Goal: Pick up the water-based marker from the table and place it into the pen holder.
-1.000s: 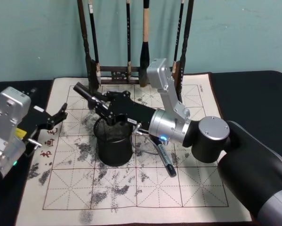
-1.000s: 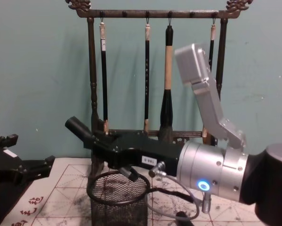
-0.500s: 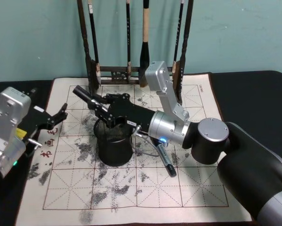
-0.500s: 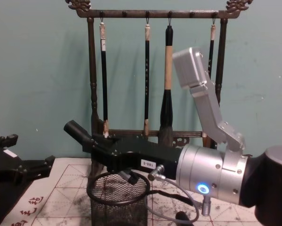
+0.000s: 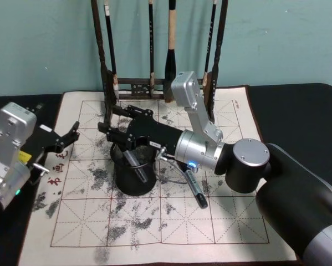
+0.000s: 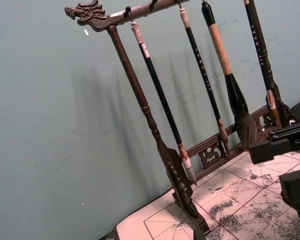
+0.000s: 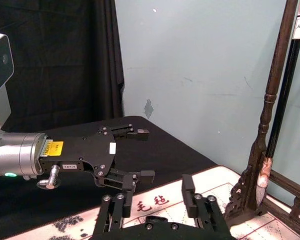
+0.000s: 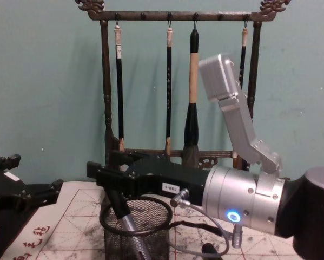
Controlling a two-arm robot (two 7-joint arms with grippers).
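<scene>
The water-based marker (image 5: pixel 134 164), dark with a grey tip, leans inside the black wire-mesh pen holder (image 5: pixel 127 183) at the mat's middle. In the chest view the marker (image 8: pixel 126 223) slants down through the pen holder (image 8: pixel 153 241). My right gripper (image 5: pixel 111 121) hovers just above the holder's rim, open, with nothing between its fingers; it also appears in the chest view (image 8: pixel 99 169) and its own wrist view (image 7: pixel 152 205). My left gripper (image 5: pixel 70 137) rests open at the mat's left edge, apart from the holder.
A tall dark wooden brush rack (image 5: pixel 135 86) with several hanging brushes stands at the back of the ink-stained calligraphy mat (image 5: pixel 210 221). Another dark pen (image 5: pixel 194 189) lies on the mat right of the holder, under my right arm.
My right gripper held the marker tilted above the holder; its fingers have opened and the marker has dropped into the holder. The left arm has not moved.
</scene>
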